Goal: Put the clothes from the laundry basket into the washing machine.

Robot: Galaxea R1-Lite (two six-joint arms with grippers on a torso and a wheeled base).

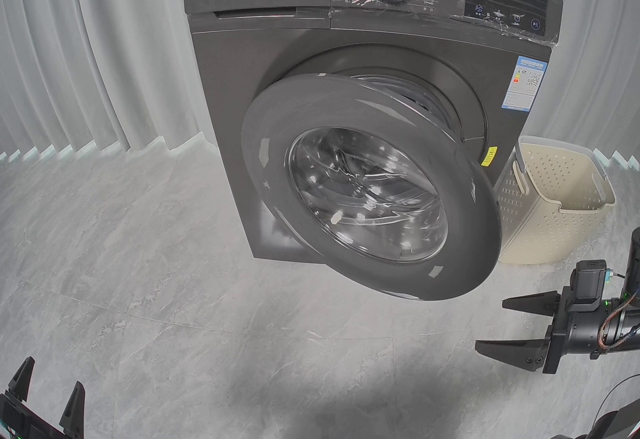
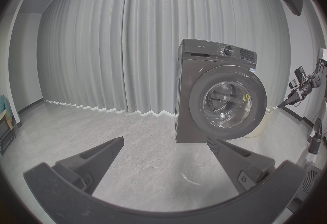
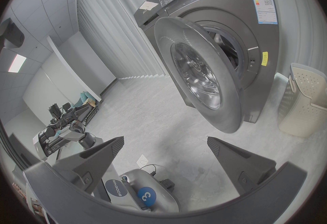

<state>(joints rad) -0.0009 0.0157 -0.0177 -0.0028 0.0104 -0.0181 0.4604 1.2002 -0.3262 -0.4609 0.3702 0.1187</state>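
Note:
A dark grey washing machine [image 1: 280, 47] stands before the curtain, and its round door [image 1: 373, 187] is swung partly open toward me. To its right a cream perforated laundry basket [image 1: 567, 194] sits on the floor; what it holds is hidden from here. My right gripper [image 1: 517, 324] hangs open and empty at the lower right, in front of the basket and below the door's edge. At the bottom left corner my left gripper [image 1: 47, 390] is open and empty, well away from the machine. The machine [image 2: 190, 98] and door [image 3: 201, 71] also appear in the wrist views, with the basket [image 3: 305, 105] beside them.
Grey tiled floor [image 1: 167, 300] spreads out in front of the machine. A pleated curtain [image 1: 87, 40] closes off the back. The open door juts out over the floor between my grippers.

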